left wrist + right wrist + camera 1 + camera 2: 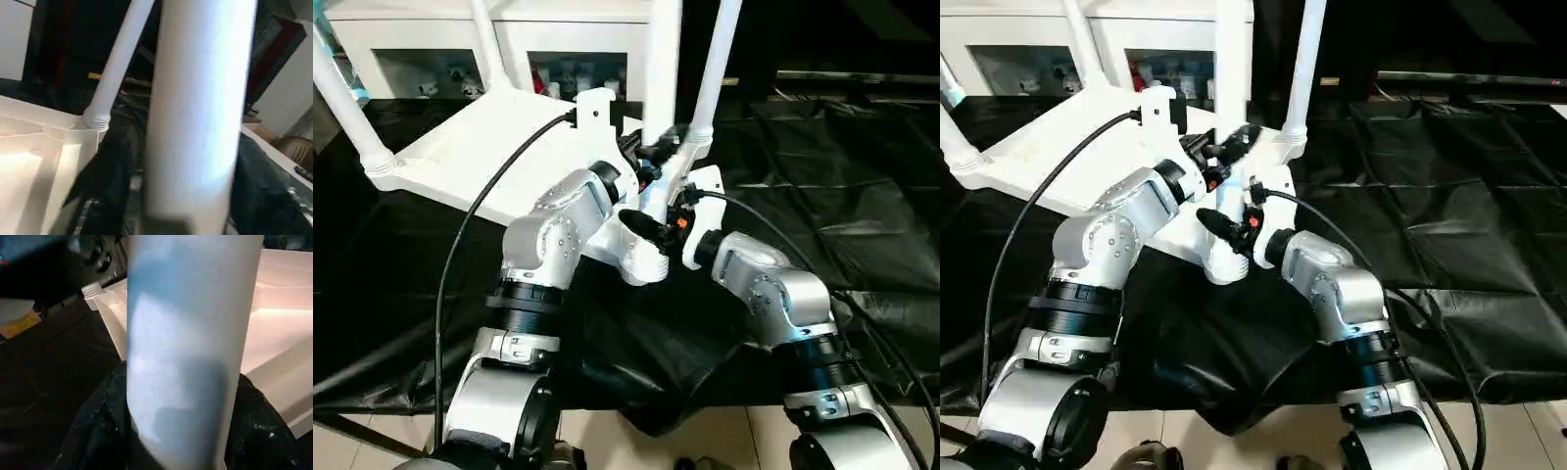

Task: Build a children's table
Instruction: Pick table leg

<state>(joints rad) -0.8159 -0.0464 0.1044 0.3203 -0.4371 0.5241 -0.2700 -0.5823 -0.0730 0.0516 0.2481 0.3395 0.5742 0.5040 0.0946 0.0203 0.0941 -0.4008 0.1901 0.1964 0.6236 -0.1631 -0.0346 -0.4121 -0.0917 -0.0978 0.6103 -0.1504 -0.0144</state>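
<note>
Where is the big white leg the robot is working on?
In the left eye view, the thick white plastic tube leg stands upright at the near corner of the upturned white tabletop, right behind both wrists, beside a thinner leg already in its socket.

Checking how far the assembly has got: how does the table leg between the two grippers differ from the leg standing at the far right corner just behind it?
The near leg rises between both arms, at the near corner of the upturned tabletop; the far right leg stands free, touched by nothing. The far right leg's ribbed foot sits visibly in its corner socket; the near leg's foot shows just below the grippers. The near leg looks thicker, being closer. Both are white, tapered and roughly upright.
</note>
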